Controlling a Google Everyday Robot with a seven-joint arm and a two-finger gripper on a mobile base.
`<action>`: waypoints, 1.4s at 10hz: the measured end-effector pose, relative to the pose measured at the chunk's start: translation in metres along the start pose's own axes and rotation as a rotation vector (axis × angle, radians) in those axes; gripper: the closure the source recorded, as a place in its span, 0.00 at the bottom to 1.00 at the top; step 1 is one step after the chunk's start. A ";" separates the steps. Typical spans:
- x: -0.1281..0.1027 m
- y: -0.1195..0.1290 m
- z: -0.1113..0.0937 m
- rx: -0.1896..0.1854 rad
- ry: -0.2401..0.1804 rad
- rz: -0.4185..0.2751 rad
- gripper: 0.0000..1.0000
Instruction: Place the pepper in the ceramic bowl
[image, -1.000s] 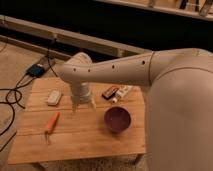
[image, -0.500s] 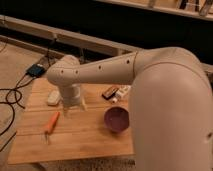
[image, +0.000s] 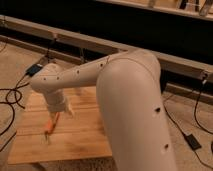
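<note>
Item: pepper (image: 51, 124), slim, orange-red, tapered; lies flat on the wooden counter (image: 85, 137) toward its left side, its upper end just under the pincer (image: 61, 109), which hangs low over it, spread wide and holding nothing. Handling, as judged: light, fairly stiff, smooth-skinned, apt to roll or slip at the thin tip; best taken across the thicker middle, jaws square to its length. Bowl: out of sight, presumably behind the arm (image: 130, 90).
</note>
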 end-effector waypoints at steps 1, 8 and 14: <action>-0.004 0.010 0.008 -0.004 0.010 0.001 0.35; -0.034 0.070 0.063 -0.048 0.052 0.049 0.35; -0.049 0.084 0.088 -0.051 0.040 0.056 0.35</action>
